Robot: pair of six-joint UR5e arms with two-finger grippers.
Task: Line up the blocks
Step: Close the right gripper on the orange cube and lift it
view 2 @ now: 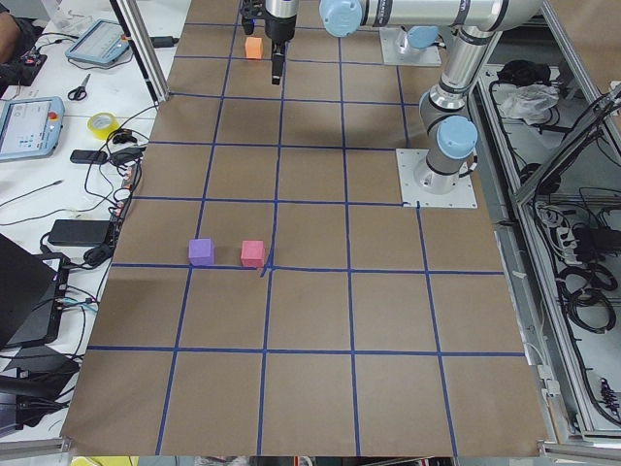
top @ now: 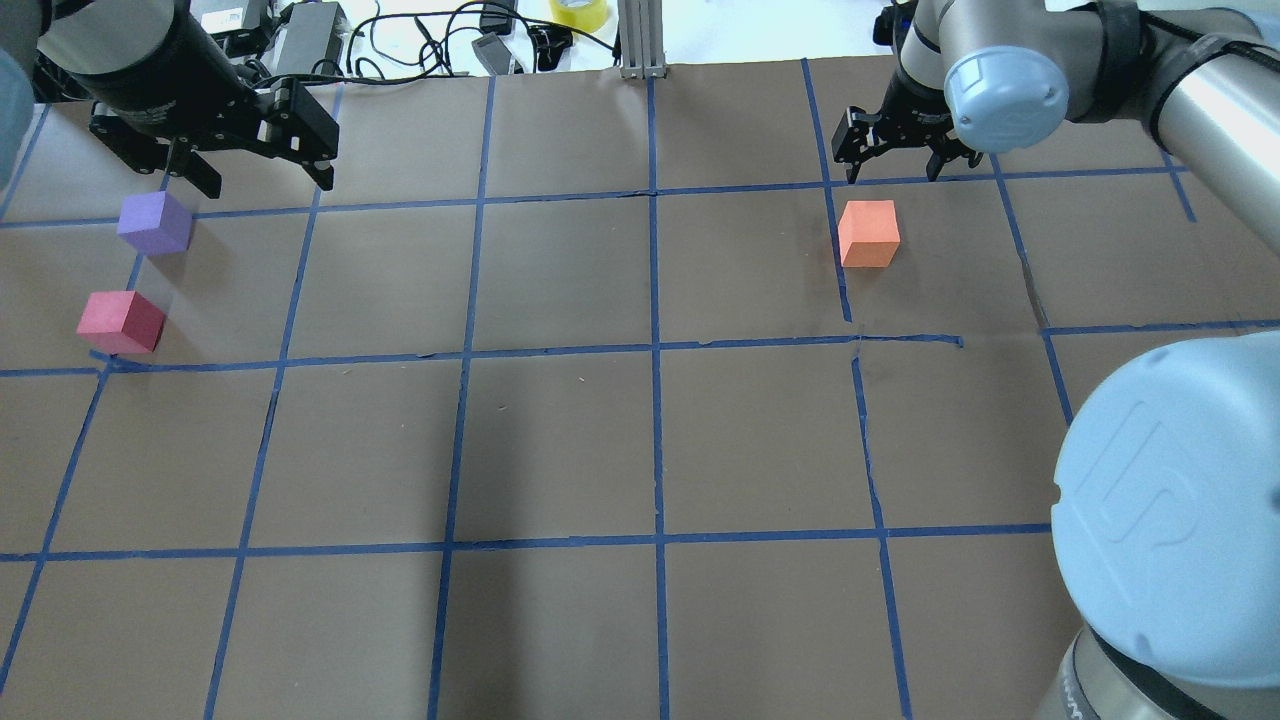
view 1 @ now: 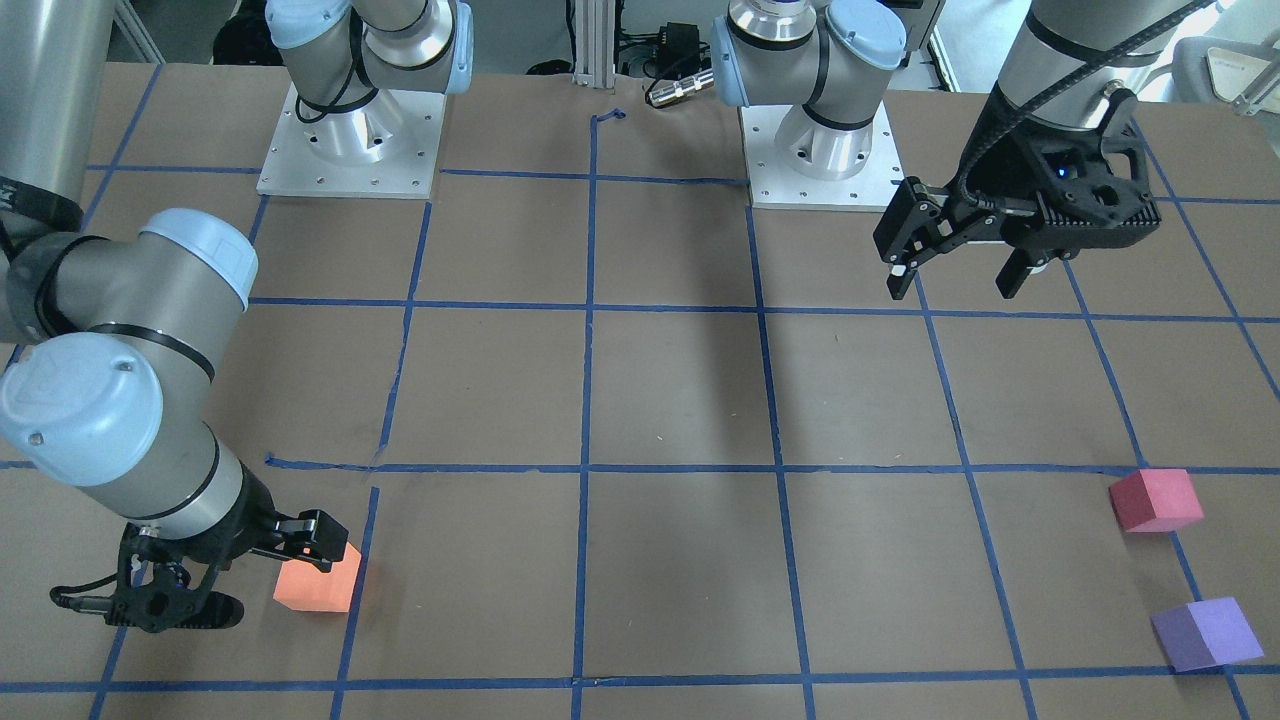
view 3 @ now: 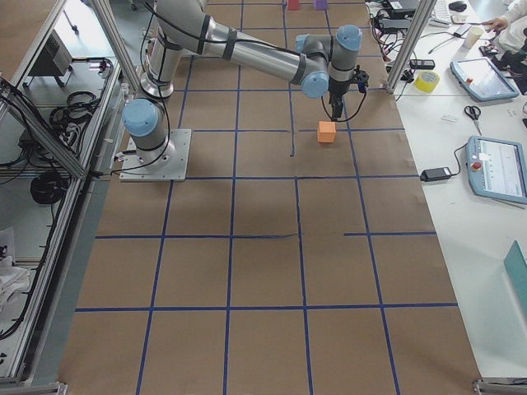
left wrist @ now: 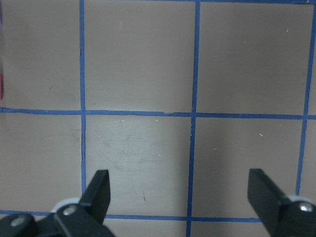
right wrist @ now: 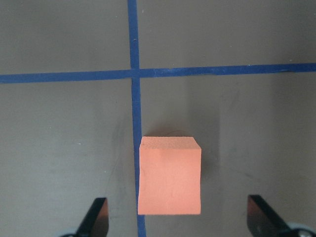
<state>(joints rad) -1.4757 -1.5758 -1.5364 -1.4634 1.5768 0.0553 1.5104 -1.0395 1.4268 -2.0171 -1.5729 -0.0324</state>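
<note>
Tabletop (top: 560,450) is covered in brown paper and marked with a grid of blue tape (top: 652,350). The orange block (top: 868,233) sits on the robot's right side, its edge over a tape line in the right wrist view. The purple block (top: 155,222) and the red-pink block (top: 122,321) sit near each other, not touching, at the robot's left end of the tabletop and well apart from the orange one. The purple block is the farther of the two from the robot, and the red-pink block lies just beside a tape crossing. All three rest flat. The right hand (top: 893,172) hovers over the orange block with its fingers spread wide. In the right wrist view the block lies between the two fingertips (right wrist: 96,219), clear of both. The right hand grips nothing. The left hand (top: 268,183) hangs raised above the tabletop well away from the purple block, jaws likewise wide apart and holding nothing. Its wrist view shows only paper and tape between the fingers (left wrist: 98,190). Readable markings are limited to an embossed emblem on the large blue joint cap (top: 1170,490) of the right arm. Its lettering cannot be made out with certainty.
</note>
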